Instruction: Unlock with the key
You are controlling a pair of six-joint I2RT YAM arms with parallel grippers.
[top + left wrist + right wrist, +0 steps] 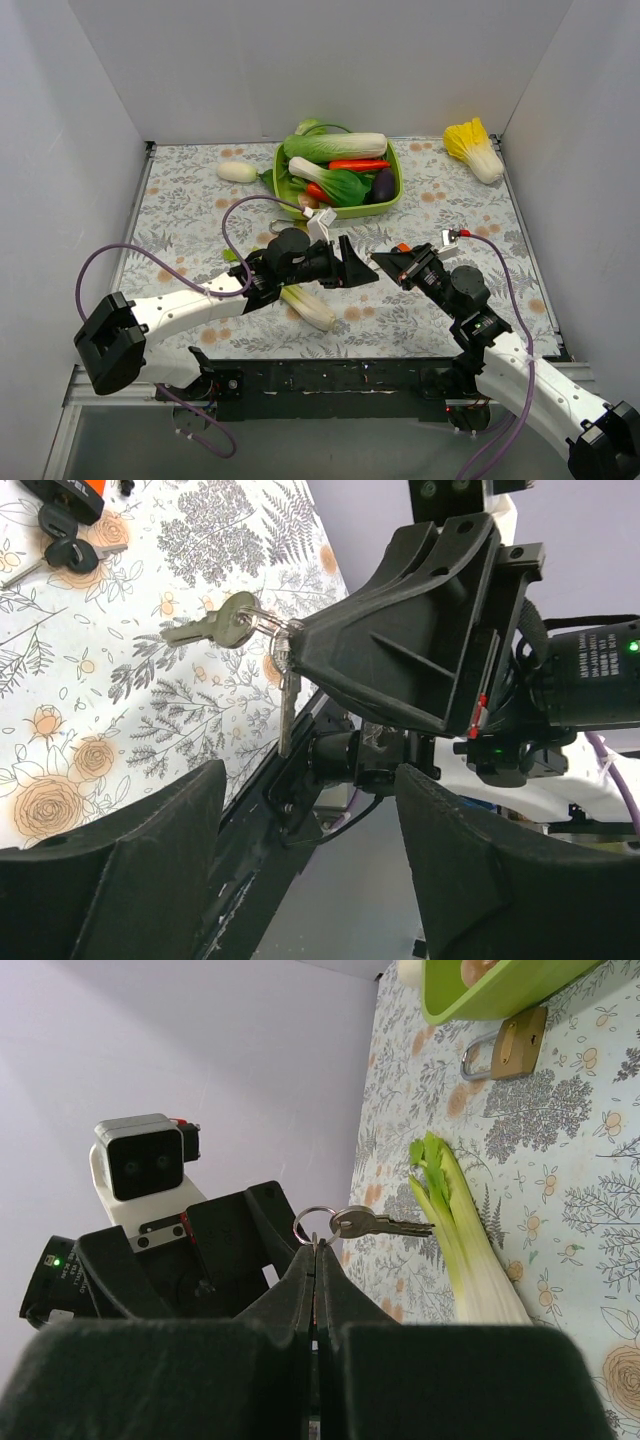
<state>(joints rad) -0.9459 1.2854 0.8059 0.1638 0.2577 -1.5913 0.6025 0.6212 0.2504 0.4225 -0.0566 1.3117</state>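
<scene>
Right gripper has its jaws pinched tight on a key ring, holding it up off the floral table. Two silver keys dangle from that ring: one sticks out sideways, the other hangs straight down. Left gripper faces it just beside, fingers spread wide with nothing between them. Down on the cloth, a celery stalk lies below the pair. A brass padlock sits by the green tray, and black-headed keys rest near a red padlock.
</scene>
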